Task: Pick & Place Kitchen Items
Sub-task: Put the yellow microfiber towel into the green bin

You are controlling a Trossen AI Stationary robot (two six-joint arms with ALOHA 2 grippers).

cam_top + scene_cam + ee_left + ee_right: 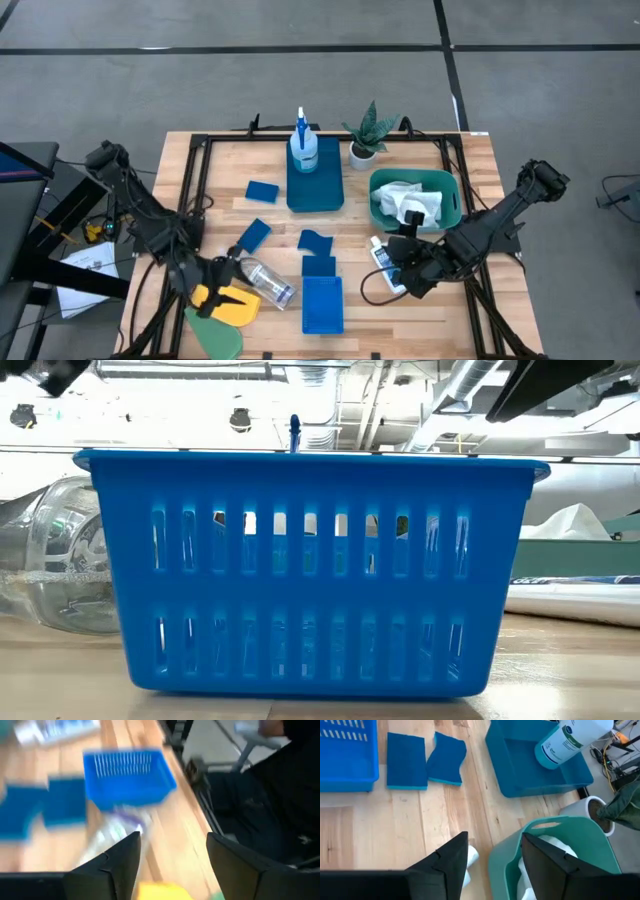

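High view shows the left gripper (213, 283) at the table's near-left corner, right beside the clear plastic bottle (266, 281), which lies on its side next to the slotted blue basket (322, 304). The bottle's long axis runs across the table, its cap end toward the left arm and its base toward the basket, so it lies just off the gripper's tips on the basket side. A yellow cloth (228, 303) and a green cloth (216, 337) lie beneath and beside that gripper. In the left wrist view the jaws stand apart with nothing between them, the bottle just ahead. The right gripper (410, 268), jaws parted and empty in its wrist view, hovers by the teal tub (455, 205), well away; the left arm is far nearer.
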